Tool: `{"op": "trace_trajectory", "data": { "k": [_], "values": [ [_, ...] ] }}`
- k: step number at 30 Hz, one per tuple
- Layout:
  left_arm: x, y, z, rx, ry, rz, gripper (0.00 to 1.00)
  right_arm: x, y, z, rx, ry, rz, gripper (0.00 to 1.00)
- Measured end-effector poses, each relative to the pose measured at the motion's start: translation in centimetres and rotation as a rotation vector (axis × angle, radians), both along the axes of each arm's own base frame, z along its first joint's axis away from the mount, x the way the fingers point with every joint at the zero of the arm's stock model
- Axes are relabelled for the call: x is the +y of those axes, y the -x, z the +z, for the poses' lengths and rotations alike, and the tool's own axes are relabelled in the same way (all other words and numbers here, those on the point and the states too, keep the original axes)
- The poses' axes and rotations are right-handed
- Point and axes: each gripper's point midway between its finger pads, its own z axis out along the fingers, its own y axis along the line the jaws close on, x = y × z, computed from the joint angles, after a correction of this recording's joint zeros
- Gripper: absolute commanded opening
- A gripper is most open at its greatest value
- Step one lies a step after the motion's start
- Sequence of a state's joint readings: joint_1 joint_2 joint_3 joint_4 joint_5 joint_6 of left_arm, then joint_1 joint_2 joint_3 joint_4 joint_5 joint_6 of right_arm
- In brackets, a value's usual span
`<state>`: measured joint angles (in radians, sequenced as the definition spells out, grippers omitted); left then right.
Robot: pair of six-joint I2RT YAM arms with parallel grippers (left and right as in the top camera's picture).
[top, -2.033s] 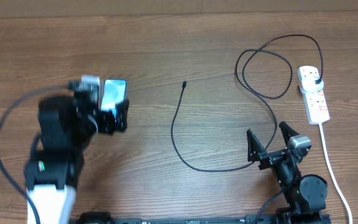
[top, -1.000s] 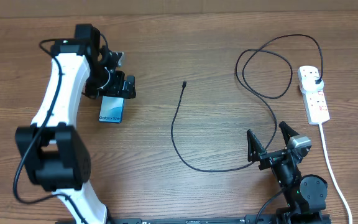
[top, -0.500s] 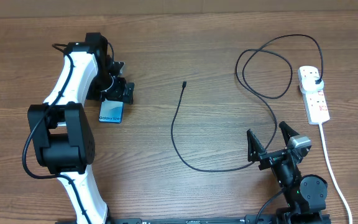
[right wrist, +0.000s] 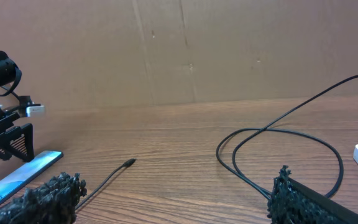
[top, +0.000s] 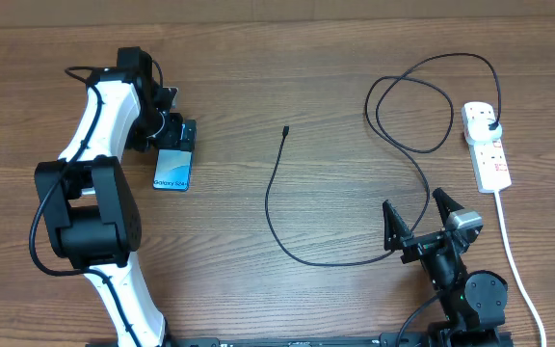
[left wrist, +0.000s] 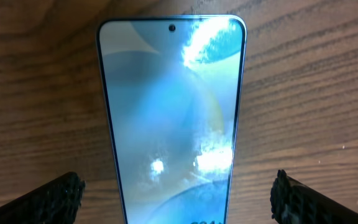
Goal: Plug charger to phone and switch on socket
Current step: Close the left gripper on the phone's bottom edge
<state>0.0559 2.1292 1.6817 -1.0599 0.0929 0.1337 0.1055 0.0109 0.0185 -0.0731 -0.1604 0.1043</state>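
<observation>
The phone [top: 172, 172] lies flat on the table at the left, blue screen up; it fills the left wrist view [left wrist: 173, 118] and shows at the far left of the right wrist view [right wrist: 18, 175]. My left gripper [top: 175, 134] is open and hangs over the phone's far end, its fingers apart from the phone's sides [left wrist: 176, 199]. The charger, a thin black cable [top: 273, 207], curves across the middle with its connector tip [top: 285, 130] free [right wrist: 128, 163]; its plug [top: 490, 125] sits in the white socket [top: 487, 149]. My right gripper [top: 418, 220] is open and empty [right wrist: 176, 199].
The socket's white cord [top: 514, 260] runs down the right edge towards the front. The charger makes a loose loop [top: 410, 111] at the back right. A cardboard wall [right wrist: 185, 50] stands behind the table.
My left arm came down over the phone on the table; the gripper now hangs open over it, shifted slightly left. The right arm has not moved.
</observation>
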Motion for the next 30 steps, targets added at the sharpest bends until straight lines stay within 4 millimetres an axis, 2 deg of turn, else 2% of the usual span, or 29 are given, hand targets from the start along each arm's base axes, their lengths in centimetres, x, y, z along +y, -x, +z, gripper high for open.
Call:
{"op": "trace_trajectory", "data": {
  "k": [14, 23, 30],
  "values": [
    [-0.4, -0.1, -0.3, -0.008, 0.011, -0.005, 0.99, 0.0, 0.0, 0.0, 0.0, 0.0, 0.0, 1.0],
    [-0.4, 0.2, -2.0, 0.034, 0.013, -0.004, 1.0, 0.0, 0.0, 0.0, 0.0, 0.0, 0.0, 1.0],
    [-1.1, 0.0, -2.3, 0.03, 0.013, -0.022, 1.0, 0.0, 0.0, 0.0, 0.0, 0.0, 0.0, 1.0]
  ]
}}
